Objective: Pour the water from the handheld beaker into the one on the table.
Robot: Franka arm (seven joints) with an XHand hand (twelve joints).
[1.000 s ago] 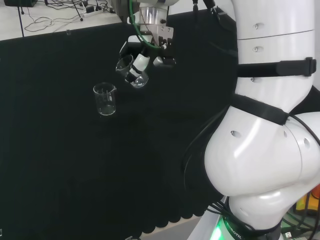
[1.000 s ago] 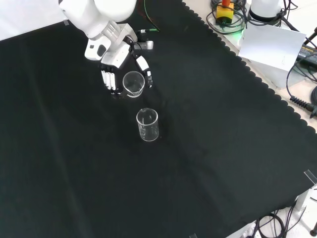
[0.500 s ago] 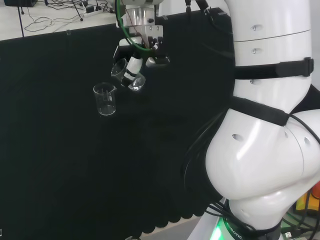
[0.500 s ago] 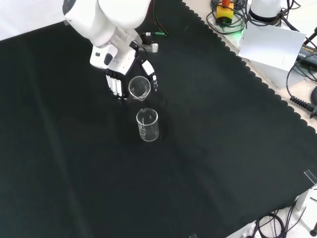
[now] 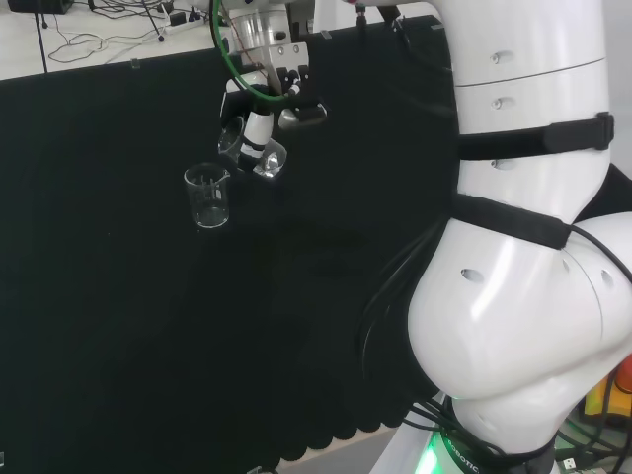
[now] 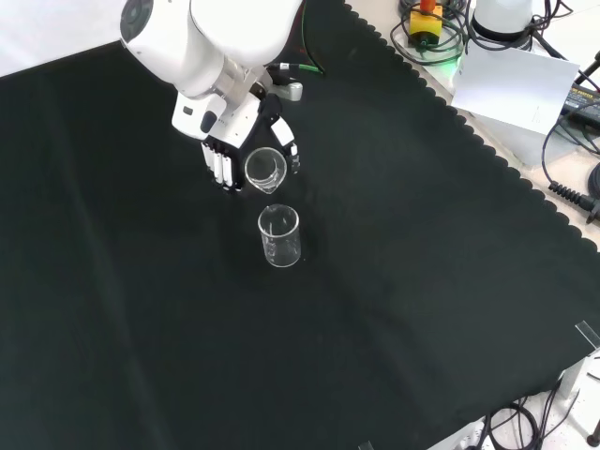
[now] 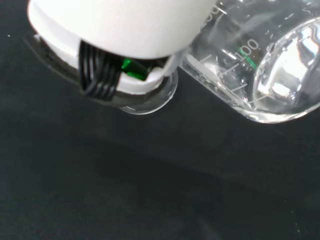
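The hand (image 6: pixel 225 141) had its fingers (image 6: pixel 223 167) wrapped round the beaker (image 6: pixel 265 169), tipped above the surface (image 6: pixel 422 281) with its mouth towards the second beaker (image 6: pixel 279 235), which stood upright mid-surface, just beside — lined up, I'd say, for pouring.

Glossy white arm links (image 5: pixel 513 326), rounded and bulbous, dotted with small recessed screw holes and banded by black straps. Black cables trailing along the lower link, a green glow at the base. Green cable (image 5: pixel 229 59) looping past the metal wrist section. Black-and-white hand (image 6: pixel 246 141) with white-segmented fingers (image 6: pixel 218 167) over black joints. Round grey cap (image 6: pixel 139 16) on the white link in the front view. Bundled black wires (image 7: pixel 95 70) and a green spot beneath the white shell up close.
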